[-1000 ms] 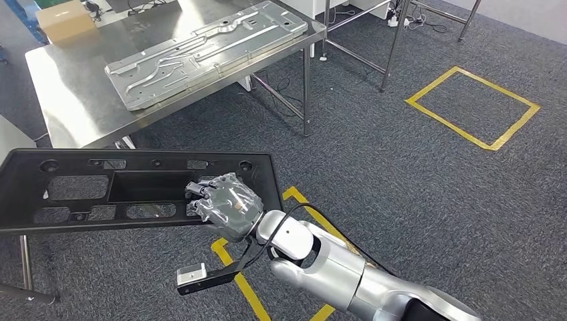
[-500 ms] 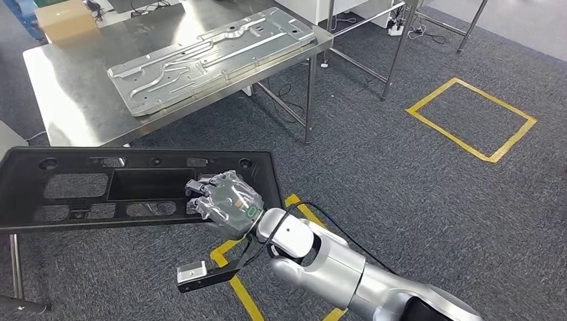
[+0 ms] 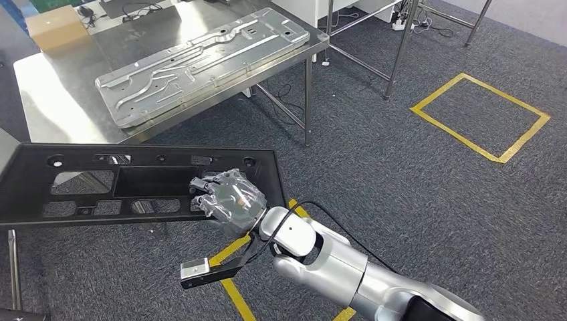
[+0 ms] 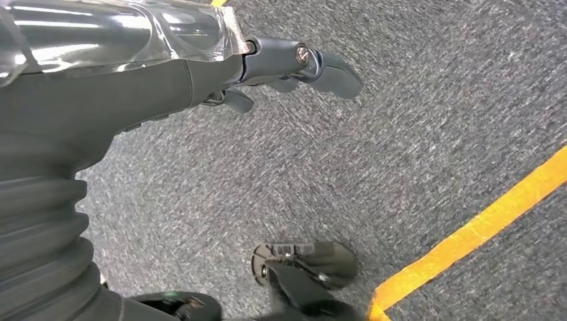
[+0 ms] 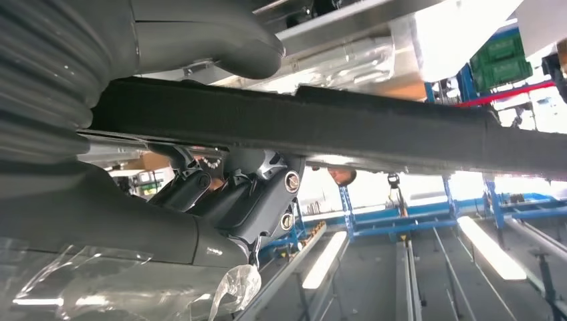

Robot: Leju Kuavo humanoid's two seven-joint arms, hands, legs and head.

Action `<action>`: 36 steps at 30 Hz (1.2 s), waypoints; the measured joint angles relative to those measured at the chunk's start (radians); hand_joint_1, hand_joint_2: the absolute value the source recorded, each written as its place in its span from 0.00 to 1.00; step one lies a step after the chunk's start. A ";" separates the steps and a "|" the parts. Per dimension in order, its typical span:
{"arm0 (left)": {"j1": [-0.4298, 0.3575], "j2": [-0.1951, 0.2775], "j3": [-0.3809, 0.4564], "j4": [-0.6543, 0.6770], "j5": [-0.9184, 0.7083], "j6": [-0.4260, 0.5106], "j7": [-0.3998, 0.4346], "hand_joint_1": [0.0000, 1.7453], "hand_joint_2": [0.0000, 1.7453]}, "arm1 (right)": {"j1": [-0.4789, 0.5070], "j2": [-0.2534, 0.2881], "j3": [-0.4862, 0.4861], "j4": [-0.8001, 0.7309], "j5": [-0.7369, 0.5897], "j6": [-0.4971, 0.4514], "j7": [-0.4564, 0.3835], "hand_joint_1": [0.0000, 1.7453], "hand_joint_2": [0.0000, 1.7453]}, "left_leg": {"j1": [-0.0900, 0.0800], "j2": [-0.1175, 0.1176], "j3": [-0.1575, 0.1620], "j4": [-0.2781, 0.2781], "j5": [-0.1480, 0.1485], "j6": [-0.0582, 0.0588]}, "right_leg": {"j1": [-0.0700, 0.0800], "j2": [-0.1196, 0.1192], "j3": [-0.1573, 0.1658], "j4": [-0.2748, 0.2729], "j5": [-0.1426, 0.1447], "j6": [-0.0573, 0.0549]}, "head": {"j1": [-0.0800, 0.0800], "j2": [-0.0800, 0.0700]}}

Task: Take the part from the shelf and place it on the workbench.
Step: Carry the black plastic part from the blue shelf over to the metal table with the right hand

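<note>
A: The right hand [image 3: 231, 200] grips the black part [image 3: 134, 187] near its right end, thumb on one face and fingers curled under the edge, as the right wrist view shows. The panel juts far out to the left, level above the carpet and short of the counter [image 3: 53, 100].

B: So the risk is leverage. One grip that far off centre could let the long end sag or twist out of the fingers.

A: The left hand [image 4: 287, 63] hangs over the floor, fingers loosely apart and holding nothing, so it gives no support.

B: And the landing room?

A: A stamped metal panel [image 3: 194, 60] covers much of the counter, and a cardboard box [image 3: 50, 27] sits at a far corner. Bare steel shows along the near edge and left side.

B: Then the part could clip the counter's rim or ride onto that panel unless it comes in high and toward the bare side.
</note>
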 joint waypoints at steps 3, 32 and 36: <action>0.007 0.000 0.000 0.000 0.002 0.000 0.001 0.00 1.00 | 0.003 -0.001 0.000 0.004 0.000 -0.002 -0.004 1.00 1.00 | 0.000 0.000 -0.094 0.096 -0.006 0.000 | 0.003 0.002 0.024 0.000 -0.021 0.000 | 0.000 0.000; 0.003 0.001 0.000 0.000 0.000 0.014 -0.002 0.00 1.00 | 0.009 -0.003 -0.001 0.008 0.001 -0.017 -0.025 1.00 1.00 | 0.002 0.000 -0.079 0.071 0.013 0.003 | -0.004 0.003 -0.001 -0.016 0.024 -0.002 | 0.000 0.000; 0.005 0.001 0.000 0.000 -0.002 0.015 -0.002 0.00 1.00 | 0.014 -0.004 -0.001 0.012 0.002 -0.017 -0.026 1.00 1.00 | 0.014 0.005 -0.063 -0.082 0.123 -0.007 | -0.008 0.008 0.037 -0.017 -0.003 0.010 | 0.000 0.000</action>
